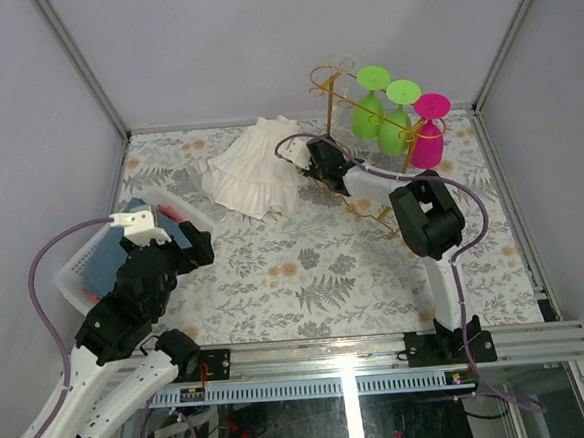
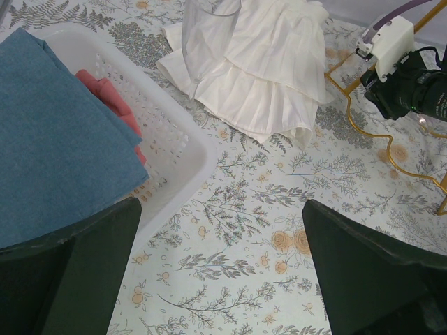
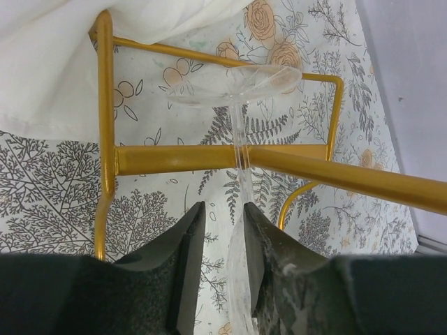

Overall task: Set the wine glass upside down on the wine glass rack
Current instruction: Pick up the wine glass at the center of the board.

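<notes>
Right arm (image 1: pixel 375 181) stretched forward, claw (image 3: pixel 222 244) straddling the wine glass (image 3: pixel 237 82).

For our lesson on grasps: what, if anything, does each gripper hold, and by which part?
Left gripper: nothing, jaws wide open. Right gripper: set at the bowl of the glass; whether it grips cannot be told.

basket (image 1: pixel 67 273) left, cloth (image 1: pixel 249 172) middle, rack (image 1: pixel 335 106) right
</notes>
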Available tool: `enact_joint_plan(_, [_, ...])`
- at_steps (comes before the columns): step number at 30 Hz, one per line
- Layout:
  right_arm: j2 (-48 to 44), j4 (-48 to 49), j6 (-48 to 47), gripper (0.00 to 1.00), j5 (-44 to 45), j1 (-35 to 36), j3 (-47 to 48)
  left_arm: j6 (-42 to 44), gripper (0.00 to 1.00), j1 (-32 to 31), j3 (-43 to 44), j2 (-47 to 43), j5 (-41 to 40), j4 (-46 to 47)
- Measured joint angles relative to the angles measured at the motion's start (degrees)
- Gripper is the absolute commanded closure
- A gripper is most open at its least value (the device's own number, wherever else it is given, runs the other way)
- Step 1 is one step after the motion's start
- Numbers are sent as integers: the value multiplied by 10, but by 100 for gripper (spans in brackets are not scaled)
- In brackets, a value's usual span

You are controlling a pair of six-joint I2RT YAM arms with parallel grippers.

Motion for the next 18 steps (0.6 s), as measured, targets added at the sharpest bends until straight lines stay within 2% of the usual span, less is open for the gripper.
enact_joint_plan(3, [1,0,-4,64,0,0,0,0,0,0,0,0,0,0])
enact_joint_plan(13, [4,0,-11,95,0,-2,0,0,0,0,0,0,0,0])
enact_joint_plan(16, [5,1,-11,100,0,-3,-4,0,0,0,0,0,0,0])
enact_joint_plan(18, [5,2,-11,100,0,-3,-9,0,0,0,0,0,0,0])
